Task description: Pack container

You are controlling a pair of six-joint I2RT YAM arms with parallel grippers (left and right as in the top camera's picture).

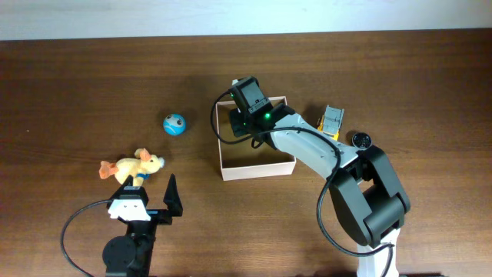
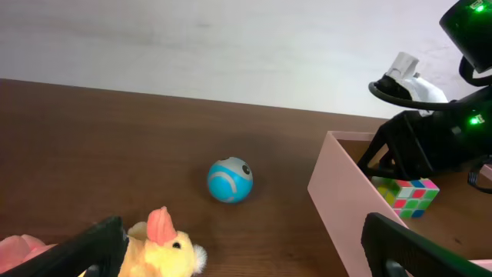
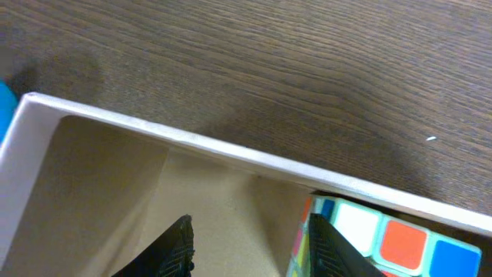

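The box (image 1: 257, 168) sits mid-frame in the overhead view, with a colour cube (image 3: 400, 235) inside by its upper wall. The right gripper (image 3: 250, 242) hangs over the box's upper-left corner, narrowed and empty, the cube just beside one finger. It is probably between toys and must next lift clear of the rim. The left gripper (image 2: 246, 250), wide, faces the duck (image 1: 131, 167) and ball (image 1: 174, 124) on open worktop (image 1: 77, 92).

the overhead camera looks straight down on the whole worktop (image 1: 77, 92) from high up. the left wrist camera sits low and looks level across it to the far wall. the right wrist camera looks steeply down, very near, over the container (image 3: 192, 138) rim. all three share the container; both wrist views share the colour cube (image 2: 407, 196).
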